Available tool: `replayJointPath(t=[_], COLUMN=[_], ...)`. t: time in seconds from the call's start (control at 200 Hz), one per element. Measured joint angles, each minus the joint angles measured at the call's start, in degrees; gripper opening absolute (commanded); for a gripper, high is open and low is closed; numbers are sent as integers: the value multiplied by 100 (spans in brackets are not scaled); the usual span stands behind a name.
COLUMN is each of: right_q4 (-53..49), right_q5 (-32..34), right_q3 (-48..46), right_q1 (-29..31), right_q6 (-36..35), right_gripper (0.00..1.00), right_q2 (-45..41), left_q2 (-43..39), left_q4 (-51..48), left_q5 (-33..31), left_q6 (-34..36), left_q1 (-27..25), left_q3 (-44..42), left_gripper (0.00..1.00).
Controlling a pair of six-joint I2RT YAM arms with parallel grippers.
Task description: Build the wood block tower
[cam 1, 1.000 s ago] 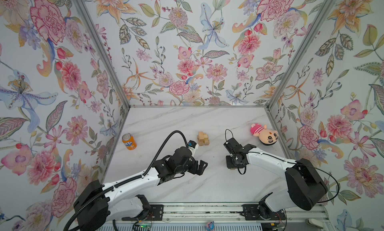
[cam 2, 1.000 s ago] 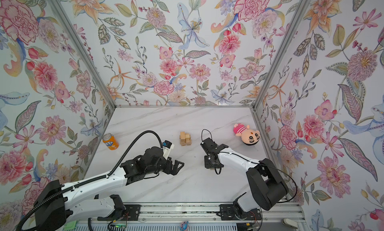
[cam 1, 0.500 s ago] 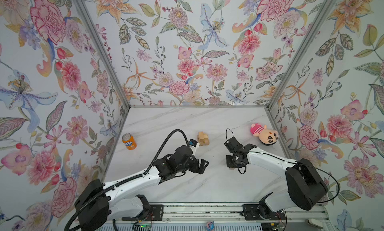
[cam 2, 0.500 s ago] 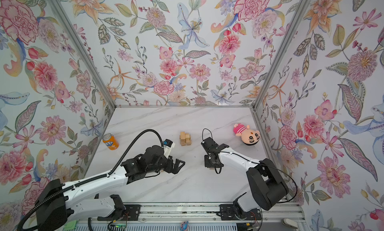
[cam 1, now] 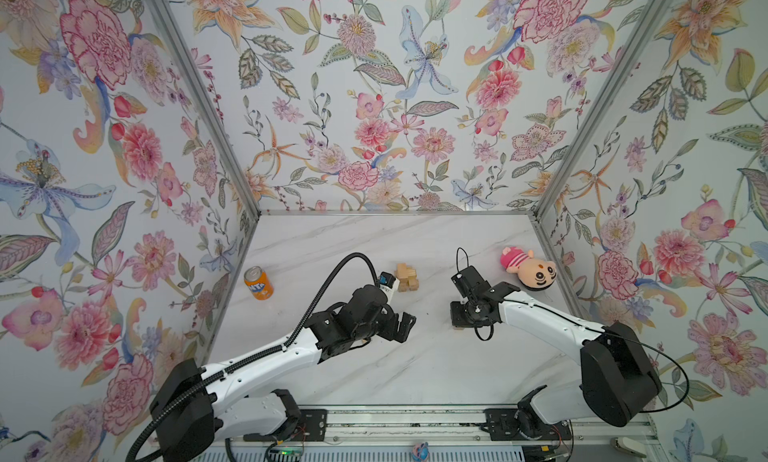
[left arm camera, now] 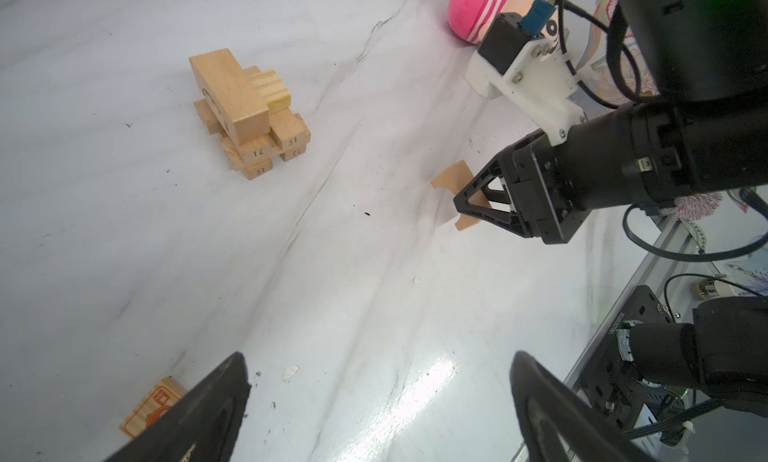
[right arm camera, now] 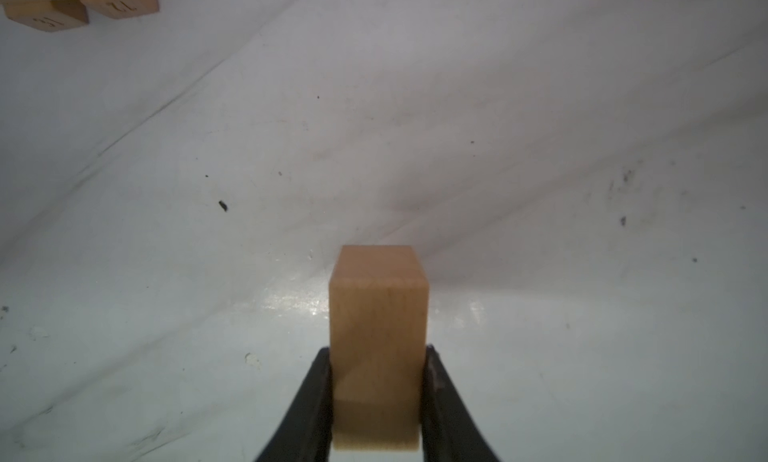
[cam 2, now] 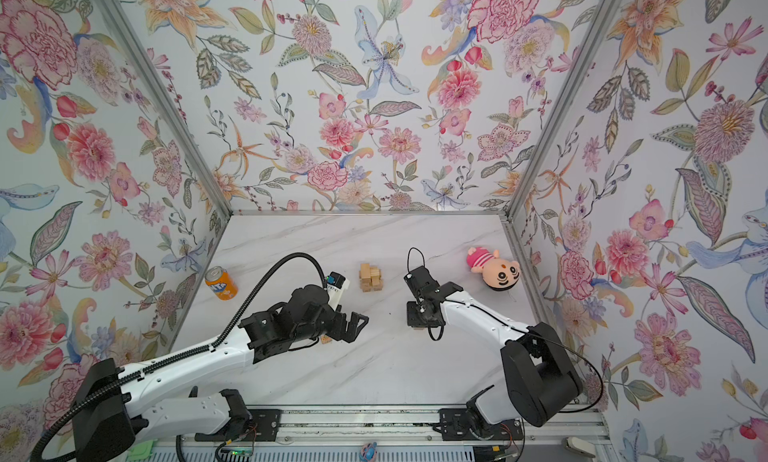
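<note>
Jaws on the right gripper are clamped on the curved block. They pinch its two flat sides, and its long axis runs straight out ahead of them. In the left wrist view it hangs low at the table; whether it touches the surface or has cleared it I cannot tell.

In both top views the tower stands ahead of these jaws and off toward the left arm's side, with bare table between. Its top layer is a thick block and a ridged block side by side.

Left gripper is spread wide and empty, with the printed block lying flat just beside one finger. It sits about as near the tower as the right one does. The right one carries the load, though, so the coming move looks to be its own: lift, swing toward the tower, and probably turn the long axis across the top pair.

The doll lies on the side of the right jaws away from the tower, clear of that path.
</note>
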Motion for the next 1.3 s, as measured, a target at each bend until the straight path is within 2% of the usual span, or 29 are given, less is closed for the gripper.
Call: replayJointPath(t=[0.255,0.51,0.826,1.296], right_q4=[-131,-387,-857,-1364], right_q5=[-149,-234,-258,-256], right_q3=[940,2253,3748,5001], right_q1=[0,20,195,219], right_q6=[-179,-413,-675,-798], right_gripper=[23,23,23,24], right_q2=[223,1150,2337,3324], left_q2=[-323,-592,-588,-466], left_q4=[-264,-258,-160,114], left_q5=[-20,76,391,741], left_q6=[42,39,90,210], left_q1=[682,1237,1471,1773], left_q3=[9,-144,-216,-247], left_gripper=[99,99,99,99])
